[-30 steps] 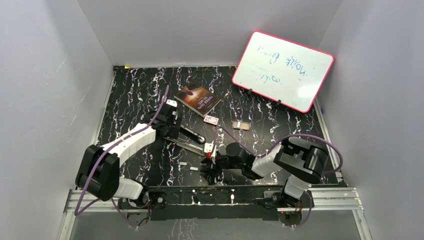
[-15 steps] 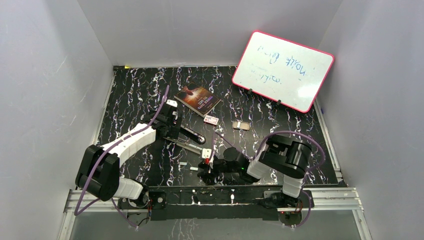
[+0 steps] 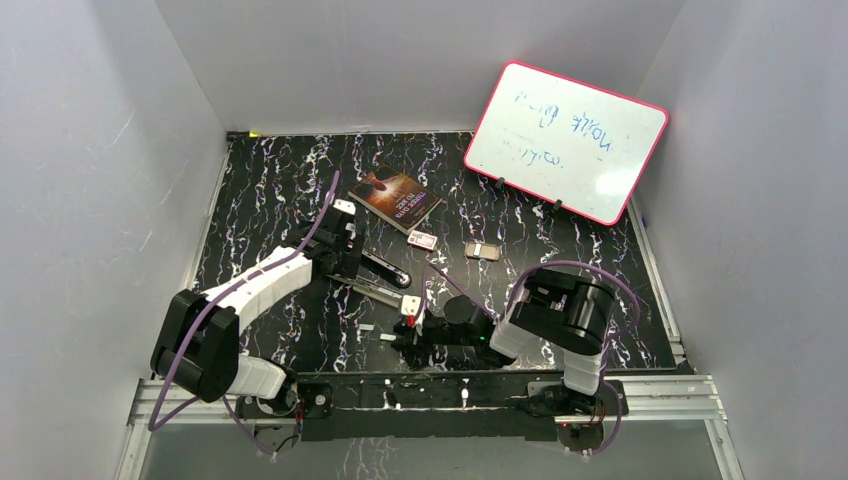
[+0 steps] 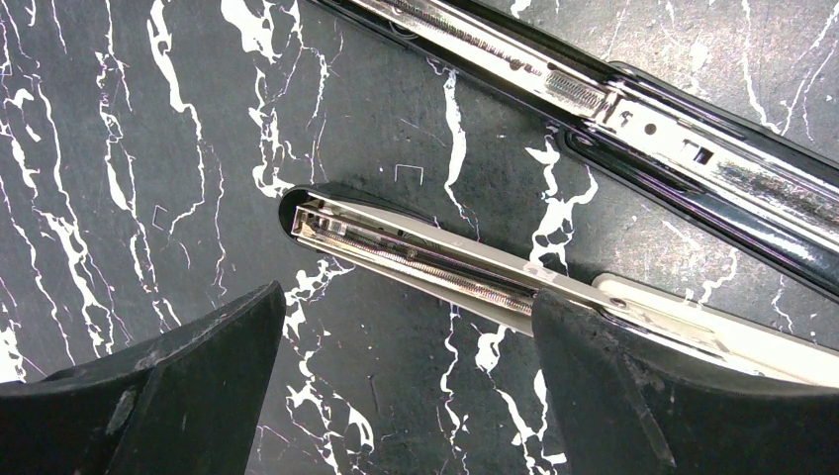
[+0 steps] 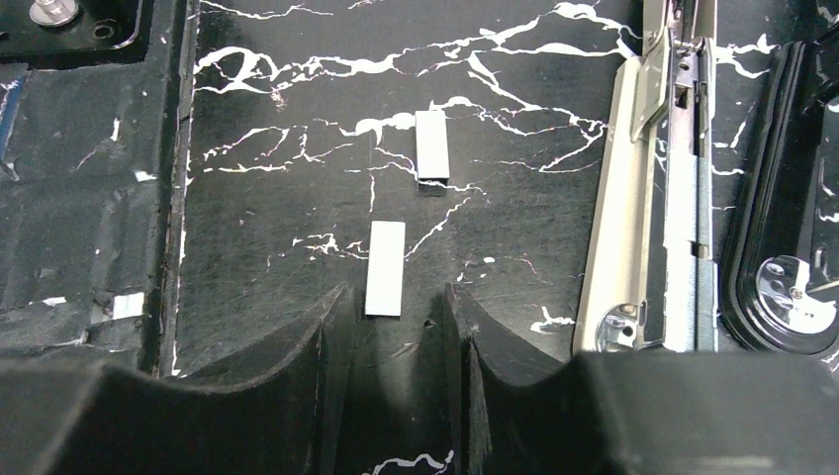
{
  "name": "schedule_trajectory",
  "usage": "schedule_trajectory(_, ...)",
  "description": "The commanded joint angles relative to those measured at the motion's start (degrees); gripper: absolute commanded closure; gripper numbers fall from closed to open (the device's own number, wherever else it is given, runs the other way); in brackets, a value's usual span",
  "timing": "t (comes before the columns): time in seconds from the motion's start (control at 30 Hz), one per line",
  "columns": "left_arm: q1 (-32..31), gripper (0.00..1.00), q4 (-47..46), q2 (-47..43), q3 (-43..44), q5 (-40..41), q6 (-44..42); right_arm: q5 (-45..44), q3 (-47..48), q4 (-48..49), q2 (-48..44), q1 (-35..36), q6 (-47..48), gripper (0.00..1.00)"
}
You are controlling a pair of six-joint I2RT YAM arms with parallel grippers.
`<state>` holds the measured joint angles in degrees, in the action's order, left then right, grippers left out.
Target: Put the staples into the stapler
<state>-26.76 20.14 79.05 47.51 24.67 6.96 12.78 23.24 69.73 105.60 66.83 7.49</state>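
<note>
The staples (image 5: 384,267), two short silver-grey metal strips, lie on the black white-veined table (image 5: 277,198) just near of the opened cream-and-chrome stapler (image 4: 416,252), the right-hand strip between the right gripper's (image 5: 396,297) parted, ungripping jaws, while the left gripper (image 4: 406,302) gapes over the stapler.

This was a robotics lab test cell: plain white walls (image 3: 400,60) boxed in a black marbled table (image 3: 270,190). The left arm (image 3: 262,283) and right arm (image 3: 560,318), trailing purple cables, stood by a metal rail (image 3: 660,392) at its near edge. A scribbled whiteboard (image 3: 565,140) leaned in the far corner.
</note>
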Motion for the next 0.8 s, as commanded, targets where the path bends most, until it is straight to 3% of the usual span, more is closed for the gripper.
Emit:
schedule_trajectory(0.0,-0.30,0.05,0.51,-1.79,-0.31,1.05,-0.63,-2.14,0.84,0.53,1.61,0.14,0.69,0.56)
schedule_trajectory(0.3,-0.37,0.05,0.47,-1.80,-0.35,1.00,-0.63,-1.68,0.95,-0.12,1.94,0.14,0.78,0.66)
schedule_trajectory(0.57,-0.34,0.05,0.40,-1.68,-0.39,1.03,-0.62,-0.12,0.70,-0.12,0.09,0.10,1.29,0.87)
schedule_trajectory(0.77,-0.39,0.05,0.42,-1.78,-0.33,1.00,-0.63,0.39,1.82,-3.13,-2.92,0.12,2.41,0.87)
